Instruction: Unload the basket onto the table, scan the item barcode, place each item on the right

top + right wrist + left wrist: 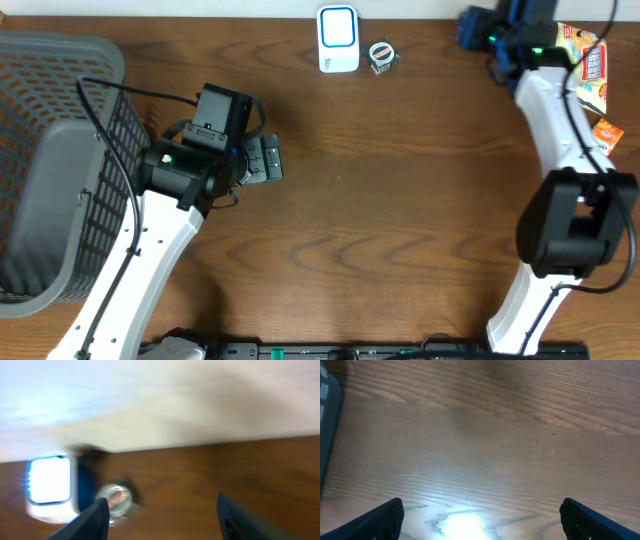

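Note:
The white barcode scanner (338,38) with a lit blue-rimmed face stands at the table's far edge; it also shows in the right wrist view (49,489). A small dark green box with a round white label (382,56) lies right beside it, blurred in the right wrist view (116,499). My right gripper (472,28) hovers to the right of both, open (162,512), with nothing between its fingers. My left gripper (270,160) is at the left of the table, wide open (482,512) over bare wood.
A grey mesh basket (55,160) fills the left side. Orange snack packets (590,70) lie at the far right behind the right arm. A dark grey edge (327,420) shows at the left of the left wrist view.

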`<state>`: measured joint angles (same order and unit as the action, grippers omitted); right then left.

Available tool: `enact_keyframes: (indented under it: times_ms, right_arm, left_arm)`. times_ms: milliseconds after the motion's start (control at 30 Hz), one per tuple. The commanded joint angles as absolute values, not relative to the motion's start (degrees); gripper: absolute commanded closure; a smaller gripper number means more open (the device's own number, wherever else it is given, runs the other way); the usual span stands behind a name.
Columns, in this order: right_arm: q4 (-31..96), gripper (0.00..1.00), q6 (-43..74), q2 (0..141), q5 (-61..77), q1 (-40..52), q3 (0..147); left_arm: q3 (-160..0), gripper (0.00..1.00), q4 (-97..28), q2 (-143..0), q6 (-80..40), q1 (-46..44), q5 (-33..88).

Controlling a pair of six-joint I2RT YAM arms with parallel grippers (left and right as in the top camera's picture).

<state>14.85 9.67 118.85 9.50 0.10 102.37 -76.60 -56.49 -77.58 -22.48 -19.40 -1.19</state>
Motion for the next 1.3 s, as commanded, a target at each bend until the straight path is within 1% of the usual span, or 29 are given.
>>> enact_keyframes:
  times_ms: [0,133,167,200,233,267,300,367,467,633,833,1000,1133,1267]
  right_arm:
    - [11.16,0.38,9.8,123.26,14.04,5.63,102.32]
    - [6.31,0.38,9.74,127.92,13.3,9.21,102.39]
    - [4.73,0.44,9.78,129.36,12.4,9.87,102.48]
    - [3.77,0.55,9.78,130.3,11.75,10.22,102.65]
    - [2.59,0.68,9.93,131.55,10.87,10.59,102.98]
    - [1.45,0.8,10.66,132.73,10.44,10.92,103.37]
    - [0.6,0.87,11.38,133.64,10.46,11.0,103.77]
    - [-0.91,0.98,13.54,135.55,10.41,11.14,104.86]
    - [-4.38,0.99,16.38,137.93,10.48,10.92,105.34]
    - [-9.87,0.99,17.52,141.78,11.33,10.94,105.34]
    - [-9.89,0.99,19.9,144.53,11.31,10.81,105.34]
    - [-6.61,0.99,16.82,144.99,10.17,10.74,105.34]
    - [1.02,0.99,15.57,144.97,3.4,9.74,106.41]
    - [10.83,0.99,12.91,144.81,1.04,7.86,109.69]
  left_arm:
    - [-77.47,0.02,-56.53,-77.47,-22.17,-19.62,-0.91]
    - [-77.47,0.02,-56.53,-77.47,-22.15,-19.62,-0.91]
    - [-77.47,0.02,-56.53,-77.47,-22.15,-19.62,-0.91]
    - [-77.47,0.02,-56.53,-77.47,-22.15,-19.62,-0.91]
    - [-77.47,0.02,-56.53,-77.47,-22.15,-19.62,-0.91]
    - [-77.47,0.02,-56.53,-77.47,-22.15,-19.62,-0.91]
    - [-77.47,0.02,-56.53,-77.47,-22.15,-19.62,-0.91]
    - [-77.47,0.02,-56.53,-77.47,-22.15,-19.62,-0.91]
    - [-77.47,0.02,-56.53,-77.47,-22.15,-19.64,-0.91]
    - [-77.47,0.02,-56.53,-77.47,-22.15,-19.62,-0.91]
    - [-77.47,0.02,-56.53,-77.47,-22.15,-19.62,-0.91]
    - [-77.47,0.02,-56.53,-77.47,-22.15,-19.62,-0.91]
    - [-77.47,0.03,-56.53,-77.47,-22.15,-19.62,-0.91]
    - [-77.47,0.02,-56.53,-77.47,-22.15,-19.62,-0.91]
